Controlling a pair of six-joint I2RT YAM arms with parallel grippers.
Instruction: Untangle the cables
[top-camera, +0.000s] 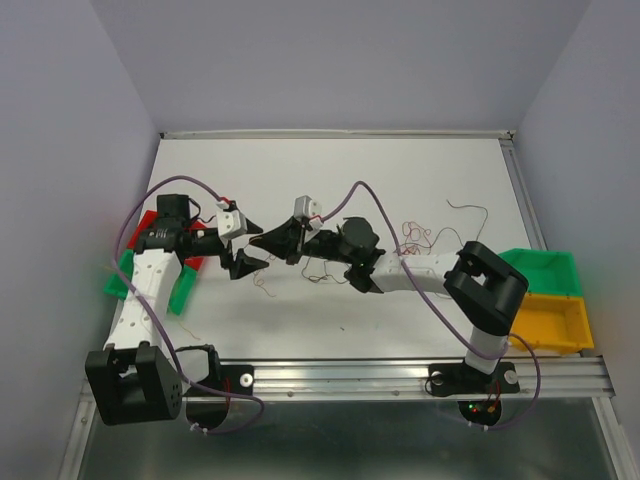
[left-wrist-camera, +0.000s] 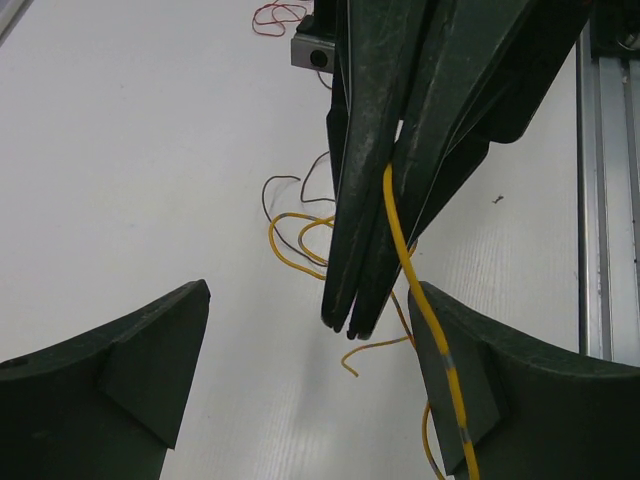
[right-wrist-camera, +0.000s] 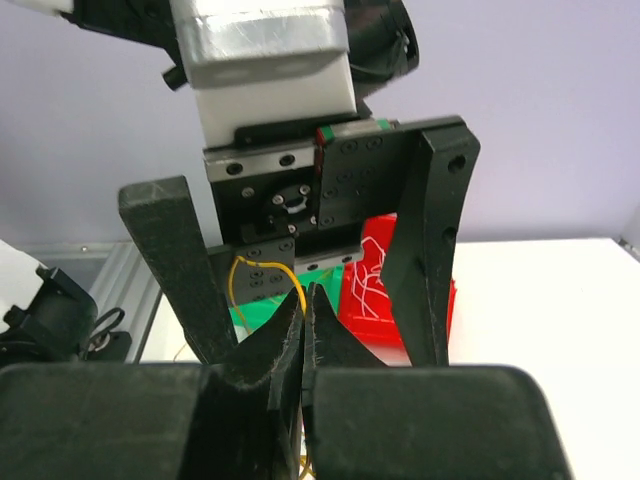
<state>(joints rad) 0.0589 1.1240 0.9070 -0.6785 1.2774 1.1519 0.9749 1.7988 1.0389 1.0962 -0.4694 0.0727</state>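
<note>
The right claw (left-wrist-camera: 348, 325) is pinched fully closed on the yellow cable (left-wrist-camera: 400, 240) over mid-bench, its tips sitting between the fingers of the left claw (left-wrist-camera: 310, 300). The left claw gapes wide and grips nothing, though the yellow cable drapes across one finger (left-wrist-camera: 520, 400). More thin cables (left-wrist-camera: 290, 235) lie on the bench (left-wrist-camera: 130, 170) just beneath.

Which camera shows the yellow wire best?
The left wrist view: the yellow wire runs from the right gripper's shut fingers down to the bottom edge. The right wrist view shows only a short loop; in the top view it is too thin to make out.
</note>
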